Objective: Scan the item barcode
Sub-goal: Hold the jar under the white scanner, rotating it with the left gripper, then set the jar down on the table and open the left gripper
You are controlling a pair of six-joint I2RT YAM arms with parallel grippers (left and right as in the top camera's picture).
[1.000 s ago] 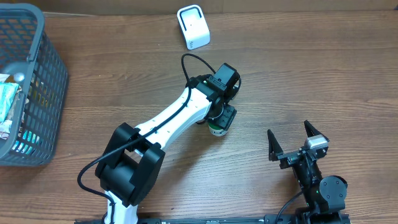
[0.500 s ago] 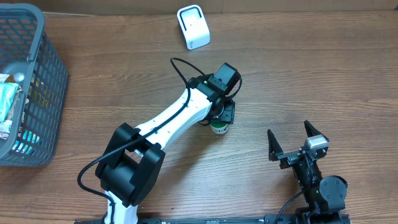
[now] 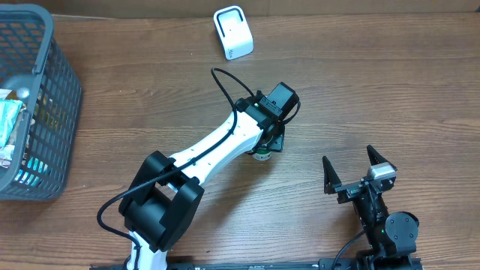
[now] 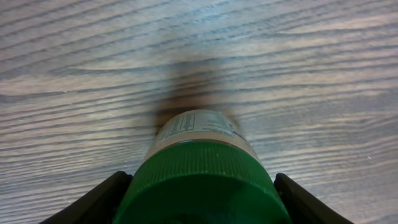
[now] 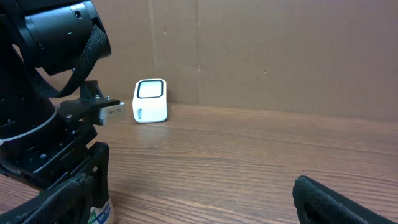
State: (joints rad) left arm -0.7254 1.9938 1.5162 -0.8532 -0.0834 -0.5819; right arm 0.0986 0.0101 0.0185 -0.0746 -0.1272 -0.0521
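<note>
Our left gripper (image 4: 199, 182) clasps the green-capped white plastic bottle (image 4: 200, 130) (mid-table); our right gripper (image 3: 347, 155), near right, gapes wide.

Brown wood-grain table (image 3: 390, 82), smooth, mostly matt w/ faint sheen. On the bottle (image 4: 200, 155): green plastic cap (image 4: 202, 190), fine ribs round the edge, semi-matt; pale printed label (image 4: 198, 126), smooth, paper or film, can't tell. Far side, scanner (image 3: 233, 32): smooth white plastic, slight gloss. Far left, basket (image 3: 64, 97): grey plastic lattice, matt. The left arm (image 3: 217, 142): smooth white shell, matt black joints. The right gripper (image 3: 349, 157): matt black plastic. The far wall (image 5: 280, 56): plain brown cardboard, matt
</note>
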